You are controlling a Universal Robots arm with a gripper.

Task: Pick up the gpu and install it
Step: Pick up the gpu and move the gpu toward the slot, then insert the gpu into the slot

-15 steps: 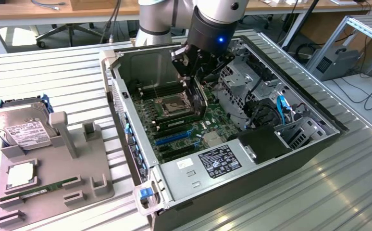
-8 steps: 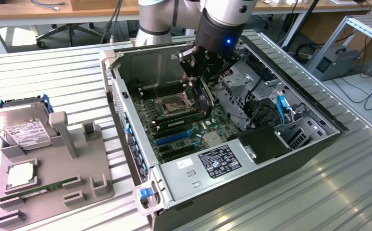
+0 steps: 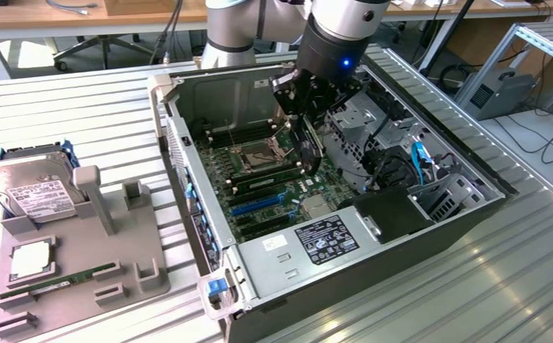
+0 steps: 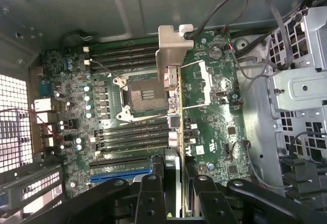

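My black gripper [image 4: 174, 183] pinches the thin dark gpu with the silver metal bracket [image 4: 176, 121], jaws pressed against both its faces. I hold it on edge above the green motherboard [image 4: 214, 132] inside the open grey computer case [image 3: 176, 143]. That way its connector edge faces the slots. I judge it is not yet seated.

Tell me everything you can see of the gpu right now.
The gpu is a thin, flat, dark card seen edge-on, with a silver metal bracket at the end away from the pincer. It stands upright, clamped in the pincer, which is shut on it. It hangs inside the open computer case, above the green motherboard and beside the processor socket. It does not look seated in a slot, and nothing but the pincer appears to touch it.
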